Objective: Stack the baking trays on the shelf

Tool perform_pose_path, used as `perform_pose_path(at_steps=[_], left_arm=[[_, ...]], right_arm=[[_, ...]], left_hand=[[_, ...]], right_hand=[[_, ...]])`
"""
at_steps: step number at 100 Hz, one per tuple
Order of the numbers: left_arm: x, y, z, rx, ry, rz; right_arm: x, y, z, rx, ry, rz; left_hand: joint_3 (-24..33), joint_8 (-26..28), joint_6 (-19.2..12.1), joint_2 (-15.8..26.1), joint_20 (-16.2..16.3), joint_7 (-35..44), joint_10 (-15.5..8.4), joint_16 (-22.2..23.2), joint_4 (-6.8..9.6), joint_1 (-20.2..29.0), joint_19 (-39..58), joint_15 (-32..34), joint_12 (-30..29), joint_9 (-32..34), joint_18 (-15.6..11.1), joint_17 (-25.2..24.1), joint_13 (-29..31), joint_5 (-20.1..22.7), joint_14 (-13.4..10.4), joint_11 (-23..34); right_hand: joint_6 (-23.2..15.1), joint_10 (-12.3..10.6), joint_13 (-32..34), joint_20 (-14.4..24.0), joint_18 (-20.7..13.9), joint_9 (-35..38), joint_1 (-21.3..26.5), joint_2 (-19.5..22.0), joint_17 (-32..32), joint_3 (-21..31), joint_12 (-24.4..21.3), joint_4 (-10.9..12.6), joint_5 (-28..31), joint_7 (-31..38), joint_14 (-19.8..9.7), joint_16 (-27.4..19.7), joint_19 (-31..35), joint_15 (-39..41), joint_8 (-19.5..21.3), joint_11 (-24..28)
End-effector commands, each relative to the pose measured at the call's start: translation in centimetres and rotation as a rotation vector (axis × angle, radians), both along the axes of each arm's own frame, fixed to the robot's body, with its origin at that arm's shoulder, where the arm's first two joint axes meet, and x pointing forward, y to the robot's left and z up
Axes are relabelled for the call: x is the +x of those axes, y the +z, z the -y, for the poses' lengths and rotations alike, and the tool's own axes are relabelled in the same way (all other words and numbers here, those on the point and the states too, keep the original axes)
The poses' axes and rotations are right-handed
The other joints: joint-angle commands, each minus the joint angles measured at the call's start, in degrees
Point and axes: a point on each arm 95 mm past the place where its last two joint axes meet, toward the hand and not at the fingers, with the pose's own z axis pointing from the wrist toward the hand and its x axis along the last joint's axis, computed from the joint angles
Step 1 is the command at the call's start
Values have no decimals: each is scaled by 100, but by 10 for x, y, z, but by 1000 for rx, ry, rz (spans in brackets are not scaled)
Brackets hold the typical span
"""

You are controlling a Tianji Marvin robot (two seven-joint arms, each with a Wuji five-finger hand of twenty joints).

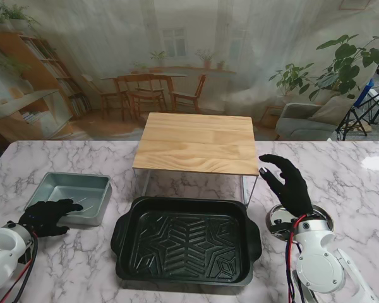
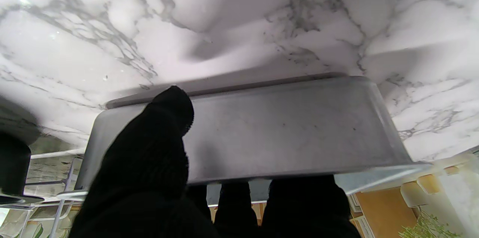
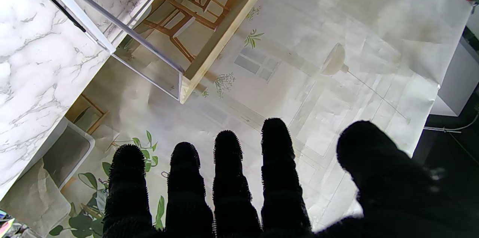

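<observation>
A small silver baking tray (image 1: pixel 69 194) sits on the marble table at my left. My left hand (image 1: pixel 45 216) grips its near rim; in the left wrist view the thumb (image 2: pixel 157 148) lies inside the silver tray (image 2: pixel 284 129) and the other fingers curl under the rim. A large black baking tray (image 1: pixel 186 243) with a patterned bottom lies in the middle, just nearer to me than the wooden shelf (image 1: pixel 199 142). My right hand (image 1: pixel 288 187) hovers open, fingers spread, to the right of the shelf. Its wrist view shows the shelf's wooden edge (image 3: pixel 224 32).
A round shiny metal disc (image 1: pixel 279 221) lies on the table under my right wrist. The shelf stands on thin white wire legs (image 1: pixel 245 189). A printed room backdrop hangs behind the table.
</observation>
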Motion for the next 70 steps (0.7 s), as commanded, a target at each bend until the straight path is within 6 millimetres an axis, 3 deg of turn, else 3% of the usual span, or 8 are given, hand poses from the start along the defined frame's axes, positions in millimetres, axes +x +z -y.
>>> perform_pose_path(at_steps=[1, 26, 45, 49, 51, 55, 60, 70], left_arm=[[2, -3, 1, 5, -7, -28], [5, -11, 4, 6, -11, -58], [4, -17, 1, 28, 1, -72], [3, -17, 1, 32, 2, -74], [4, -18, 1, 31, 4, -76], [3, -19, 1, 24, 9, -79], [3, -21, 1, 22, 12, -82], [3, -25, 2, 5, 21, -85]], right_arm=[[0, 0, -2, 2, -1, -7], [0, 0, -3, 3, -3, -8], [0, 0, -4, 4, -4, -12], [1, 0, -5, 3, -4, -14], [1, 0, -5, 3, -4, -14], [1, 0, -5, 2, -5, -16], [1, 0, -5, 1, -4, -18], [2, 0, -6, 2, -6, -22]], left_hand=[[65, 69, -174, 99, 127, 96, -98, 55, -20, 276, 128, 97, 66, 166, -274, -66, 130, 125, -9, 76], [169, 105, -208, 196, 150, 258, -65, 104, -22, 501, 196, 128, 166, 397, -416, 13, 279, 150, -221, 212], [552, 88, -326, 536, 235, 343, -458, 213, 52, 1016, 403, 252, 213, 541, -479, 200, 495, 166, -259, 306], [828, 28, -373, 583, 290, 414, -521, 299, 6, 1037, 552, 322, 204, 612, -523, 304, 639, 204, -283, 359], [1051, -49, -412, 588, 277, 447, -536, 324, -136, 1027, 573, 325, 176, 641, -558, 373, 707, 221, -302, 367], [1186, -71, -470, 621, 281, 482, -583, 341, -179, 1097, 607, 356, 175, 699, -614, 455, 799, 277, -346, 395], [1577, -157, -524, 510, -5, 620, -602, 345, -566, 1140, 797, 427, 155, 828, -602, 617, 988, 387, -391, 458], [1733, -281, -583, 319, -323, 702, -604, 357, -929, 1445, 1022, 555, 126, 1182, -522, 973, 1318, 667, -363, 543]], right_hand=[[-108, -2, 112, 96, -208, 86, 73, 210, -20, 123, 26, -62, -25, 78, -185, 75, -44, 126, 115, 117], [-106, -7, 111, 92, -208, 88, 85, 211, -26, 130, 31, -59, -28, 80, -186, 77, -32, 134, 117, 132], [-104, -1, 112, 85, -208, 93, 106, 222, -36, 143, 36, -56, -27, 84, -185, 79, -29, 139, 120, 145], [-106, 1, 113, 84, -208, 87, 116, 223, -37, 150, 37, -55, -28, 84, -182, 80, -29, 141, 120, 146], [-108, -1, 115, 83, -208, 87, 117, 224, -36, 152, 37, -55, -29, 83, -184, 80, -28, 142, 120, 148], [-110, -3, 112, 82, -209, 86, 120, 228, -36, 156, 38, -55, -38, 81, -191, 80, -27, 142, 120, 150], [-106, -1, 108, 81, -209, 89, 132, 230, -36, 165, 40, -54, -40, 82, -192, 80, -26, 142, 121, 154], [-109, -10, 119, 78, -203, 91, 163, 246, -44, 187, 43, -53, -47, 87, -189, 83, -26, 150, 124, 163]])
